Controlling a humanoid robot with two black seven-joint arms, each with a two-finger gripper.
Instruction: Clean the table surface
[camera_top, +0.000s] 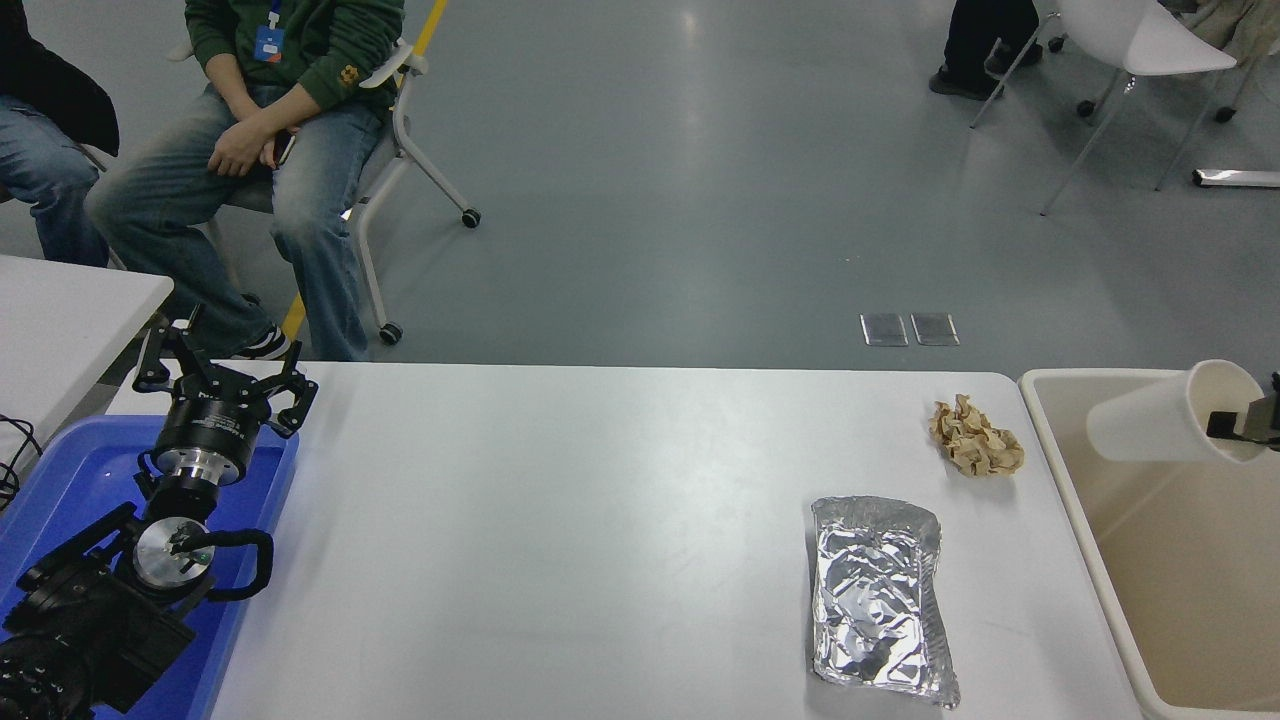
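The table surface (560, 540) is a wide white-grey top. On its right part lie a crumpled brown paper ball (975, 437) and a flattened piece of silver foil (880, 600). My right gripper (1232, 424) comes in at the right edge and is shut on the rim of a white paper cup (1165, 415), held on its side above the beige bin (1100, 560). My left gripper (215, 375) stays parked at the lower left over a blue tray (60, 480), its fingers spread open and holding nothing.
The beige bin stands against the table's right end. A corner of a smaller white table (70, 310) shows at the left. Two people sit on chairs (400, 120) beyond the far left edge. Another chair (1130, 60) stands at the top right.
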